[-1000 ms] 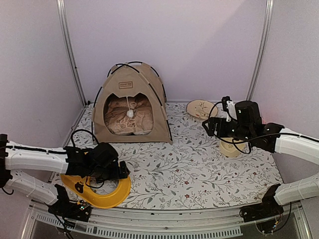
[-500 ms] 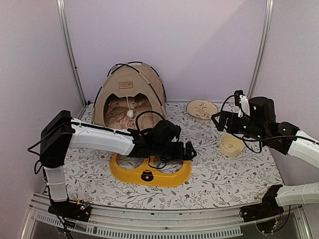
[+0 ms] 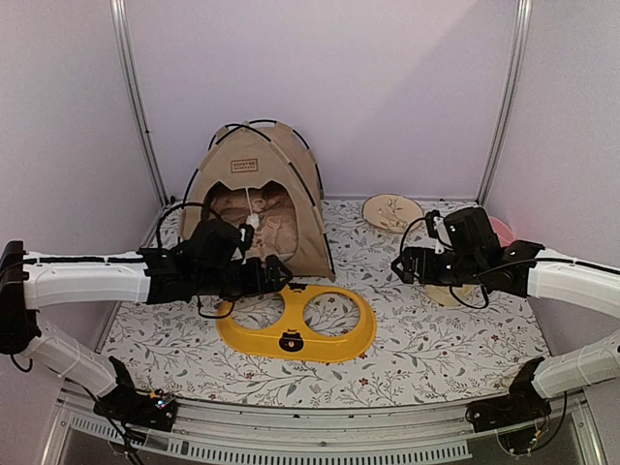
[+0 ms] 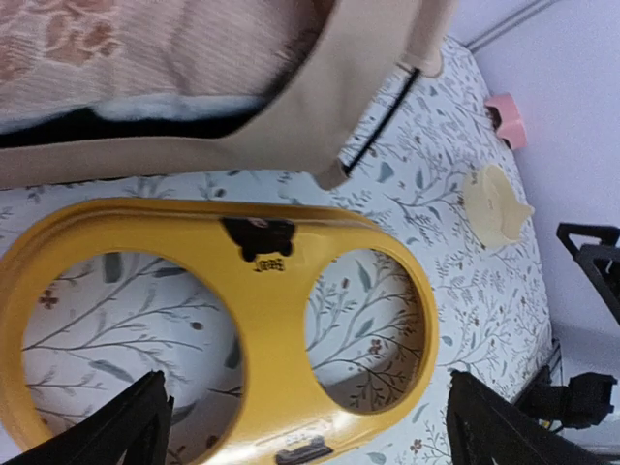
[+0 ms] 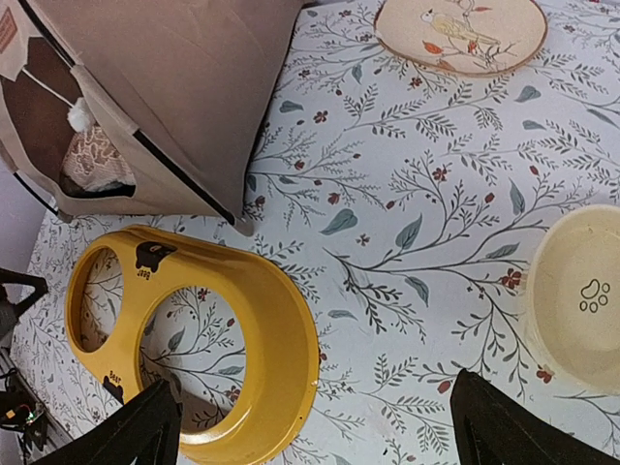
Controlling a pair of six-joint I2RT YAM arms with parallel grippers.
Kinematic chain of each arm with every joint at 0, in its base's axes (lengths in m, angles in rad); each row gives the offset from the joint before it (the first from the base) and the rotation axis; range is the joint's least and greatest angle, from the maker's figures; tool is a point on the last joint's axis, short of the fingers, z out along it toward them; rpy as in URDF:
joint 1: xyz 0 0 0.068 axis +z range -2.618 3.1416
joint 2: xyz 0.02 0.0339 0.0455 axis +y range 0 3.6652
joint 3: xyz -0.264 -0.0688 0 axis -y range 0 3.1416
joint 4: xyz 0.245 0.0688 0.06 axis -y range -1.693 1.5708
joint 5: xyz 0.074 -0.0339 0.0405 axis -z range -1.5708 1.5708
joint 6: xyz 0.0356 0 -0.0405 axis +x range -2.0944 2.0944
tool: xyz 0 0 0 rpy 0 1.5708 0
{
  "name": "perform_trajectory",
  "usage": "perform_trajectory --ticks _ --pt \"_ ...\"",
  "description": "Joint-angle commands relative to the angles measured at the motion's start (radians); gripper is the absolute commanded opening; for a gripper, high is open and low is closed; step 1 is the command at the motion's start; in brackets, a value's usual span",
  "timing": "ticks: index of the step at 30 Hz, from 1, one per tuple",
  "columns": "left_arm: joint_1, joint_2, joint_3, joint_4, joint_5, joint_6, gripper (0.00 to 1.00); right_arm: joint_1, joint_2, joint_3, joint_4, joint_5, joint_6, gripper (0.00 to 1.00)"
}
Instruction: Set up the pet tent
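L gripper (image 3: 274, 275): jaws wide, empty, above yellow tray (image 3: 289, 329), just fwd of pet tent (image 3: 254, 179) doorway. R gripper (image 3: 401, 264): wide, empty, well right of tent. Tent upright, back-left. Judged light, soft canvas, springy poles; prob. slides easily. Best hold: base corner hem, not pom-pom (image 5: 77, 116).

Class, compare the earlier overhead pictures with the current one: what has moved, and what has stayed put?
The yellow tray travelled from the near-left corner to the middle, in front of the pet tent. The left gripper, open, has let it lie and pulled back towards the tent door. The right gripper, open, shifted only a little near the cream bowl. Tent, bowl and plate stayed.
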Motion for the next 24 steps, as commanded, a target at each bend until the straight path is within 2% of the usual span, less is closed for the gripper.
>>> perform_trajectory --ticks 1,6,10,14,18,24 --pt "0.133 -0.142 -0.126 -0.1 -0.048 0.049 0.99 -0.013 -0.02 -0.038 -0.051 0.071 0.077 0.99" --pt "0.33 -0.248 -0.255 -0.075 0.065 0.139 0.99 -0.096 -0.036 -0.078 -0.075 0.078 0.086 0.99" --pt "0.383 -0.214 -0.287 -0.016 0.12 0.201 1.0 -0.174 -0.01 -0.072 -0.05 0.074 0.056 0.99" --pt "0.379 -0.12 -0.31 0.09 0.191 0.194 0.99 -0.249 0.07 -0.028 -0.002 -0.008 0.003 0.99" --pt "0.331 -0.037 -0.329 0.196 0.198 0.178 0.99 -0.265 0.164 0.027 0.01 -0.029 -0.046 0.99" --pt "0.14 0.088 -0.255 0.285 0.172 0.092 1.0 -0.293 0.238 0.054 0.028 -0.041 -0.068 0.99"
